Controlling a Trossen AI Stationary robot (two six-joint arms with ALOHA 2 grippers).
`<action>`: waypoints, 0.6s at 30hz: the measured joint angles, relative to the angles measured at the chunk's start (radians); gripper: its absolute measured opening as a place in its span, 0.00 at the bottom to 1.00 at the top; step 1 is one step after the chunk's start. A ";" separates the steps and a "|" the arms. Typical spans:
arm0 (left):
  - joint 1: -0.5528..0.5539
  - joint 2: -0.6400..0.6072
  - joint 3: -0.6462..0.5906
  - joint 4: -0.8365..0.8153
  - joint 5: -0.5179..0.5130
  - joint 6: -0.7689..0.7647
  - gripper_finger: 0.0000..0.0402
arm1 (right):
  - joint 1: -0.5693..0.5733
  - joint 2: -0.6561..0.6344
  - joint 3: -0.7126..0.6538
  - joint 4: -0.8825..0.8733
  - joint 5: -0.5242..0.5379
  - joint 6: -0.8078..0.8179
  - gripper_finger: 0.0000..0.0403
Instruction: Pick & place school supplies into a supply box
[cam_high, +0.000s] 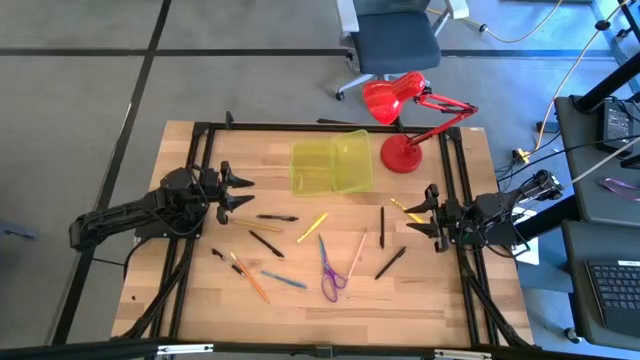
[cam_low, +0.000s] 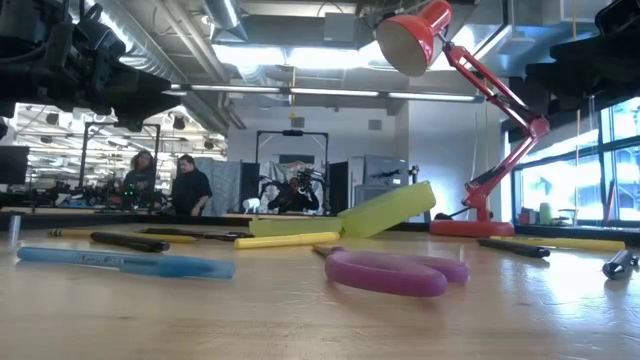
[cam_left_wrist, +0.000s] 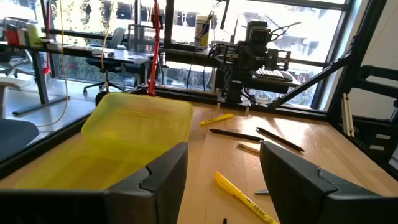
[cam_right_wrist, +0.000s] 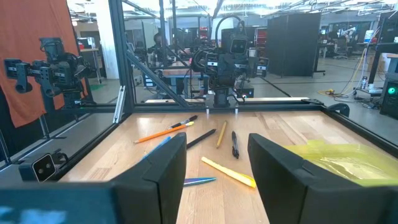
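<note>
At tabletop (cam_high: 420, 300) left edge, left gripper (cam_high: 246, 194) hovers open, empty. Right gripper (cam_high: 414, 216) at right edge, likewise open. Supply box (cam_high: 331, 165) open near far edge.

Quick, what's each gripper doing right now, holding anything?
Left gripper: open, holding nothing, at the table's left edge.
Right gripper: open, holding nothing, at the right edge.

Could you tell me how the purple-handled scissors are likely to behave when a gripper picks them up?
The purple-handled scissors lie flat, so they probably won't roll. Held by one plastic loop, they would likely tip blade-down. The blades may swing open.
</note>
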 joint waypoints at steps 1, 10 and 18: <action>0.000 0.000 0.000 0.000 0.000 0.000 0.48 | 0.000 0.000 0.000 0.000 0.000 0.000 0.44; 0.000 0.000 0.000 0.000 0.000 0.000 0.48 | 0.000 0.000 0.000 0.000 0.000 0.035 0.44; 0.000 0.000 0.000 0.000 0.000 0.000 0.48 | 0.000 0.000 0.000 0.000 0.000 0.139 0.44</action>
